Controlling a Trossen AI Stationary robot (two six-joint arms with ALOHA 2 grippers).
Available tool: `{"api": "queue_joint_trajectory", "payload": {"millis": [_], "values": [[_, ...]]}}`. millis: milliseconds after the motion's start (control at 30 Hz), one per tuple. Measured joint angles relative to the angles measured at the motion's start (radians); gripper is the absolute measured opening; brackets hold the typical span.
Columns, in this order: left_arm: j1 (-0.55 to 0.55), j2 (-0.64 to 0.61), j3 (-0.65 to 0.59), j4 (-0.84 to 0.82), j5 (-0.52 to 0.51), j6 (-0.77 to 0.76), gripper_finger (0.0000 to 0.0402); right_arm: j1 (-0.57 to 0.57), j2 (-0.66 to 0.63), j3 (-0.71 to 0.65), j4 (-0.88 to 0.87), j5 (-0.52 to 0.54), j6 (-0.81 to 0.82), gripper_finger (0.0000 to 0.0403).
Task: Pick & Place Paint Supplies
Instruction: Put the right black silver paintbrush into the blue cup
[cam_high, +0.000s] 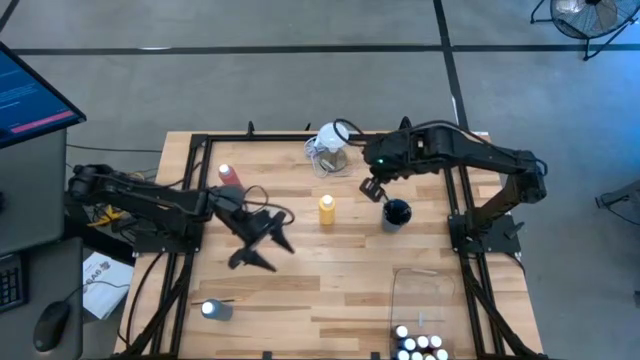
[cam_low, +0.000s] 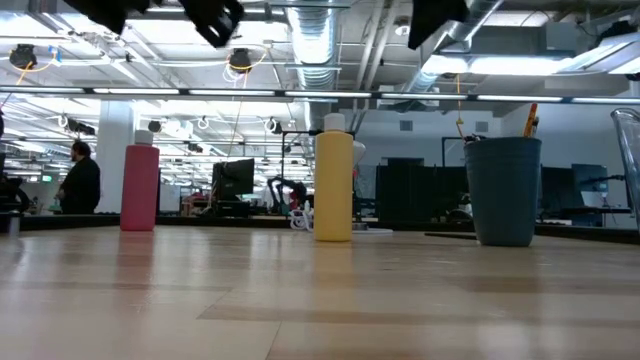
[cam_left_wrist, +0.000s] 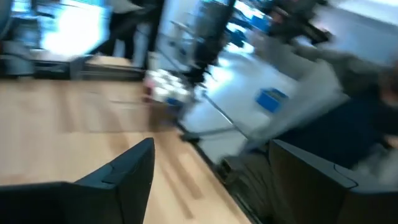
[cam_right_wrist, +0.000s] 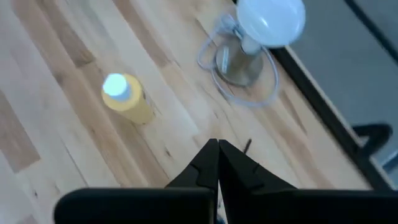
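A yellow squeeze bottle (cam_high: 327, 209) (cam_right_wrist: 127, 98) stands upright on its base mid-table. A pink-red bottle (cam_high: 229, 174) stands on the far left part. A dark blue cup (cam_high: 396, 213) (cam_low: 503, 190) stands right of the yellow bottle, and a brush handle (cam_low: 530, 118) sticks out of it. My right gripper (cam_high: 372, 188) (cam_right_wrist: 217, 145) hangs shut and holds nothing, above the table between the yellow bottle and the cup. My left gripper (cam_high: 268, 250) (cam_left_wrist: 211, 186) is open and holds nothing, well above the table near the left of the yellow bottle.
A lamp with a white round head (cam_high: 328, 148) (cam_right_wrist: 249, 50) stands at the far edge. A clear bin (cam_high: 420, 300) at the near right holds several small white-capped bottles (cam_high: 418, 347). A blue bottle (cam_high: 215, 310) stands upright at the near left.
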Motion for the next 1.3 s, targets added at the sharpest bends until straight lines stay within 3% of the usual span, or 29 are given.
{"api": "queue_joint_trajectory", "payload": {"millis": [100, 233, 333, 533, 800, 967, 1067, 1133, 1300], "values": [[-0.045, -0.051, -0.002, -0.058, 0.021, 0.039, 0.0267, 0.012, 0.000, 0.000, 0.038, -0.001, -0.072, 0.0001], [-0.087, -0.094, -0.002, -0.065, -0.029, 0.079, 0.0255, 0.035, 0.000, 0.000, 0.066, 0.000, -0.123, 0.0002], [-0.093, -0.108, -0.002, -0.075, -0.113, 0.089, 0.0246, 0.046, 0.000, 0.000, 0.065, 0.007, -0.094, 0.0001], [-0.049, -0.112, -0.001, -0.153, -0.324, 0.118, 0.0227, 0.036, 0.000, -0.026, 0.054, 0.127, -0.046, 0.0001], [0.069, -0.112, -0.001, -0.213, -0.587, 0.226, 0.0210, 0.009, 0.001, -0.117, 0.009, 0.129, -0.090, 0.0001], [0.134, -0.112, -0.001, -0.180, -0.635, 0.280, 0.0209, -0.006, 0.001, -0.125, 0.020, 0.131, -0.066, 0.0001], [0.162, -0.121, -0.001, -0.112, -0.631, 0.322, 0.0209, -0.006, 0.001, -0.125, 0.080, 0.201, 0.081, 0.0001], [0.171, -0.131, -0.001, -0.059, -0.627, 0.358, 0.0209, 0.006, 0.001, -0.125, 0.143, 0.243, 0.059, 0.0001], [0.165, -0.169, -0.001, -0.055, -0.623, 0.371, 0.0209, 0.051, 0.001, -0.125, 0.226, 0.191, 0.038, 0.0001]]}}
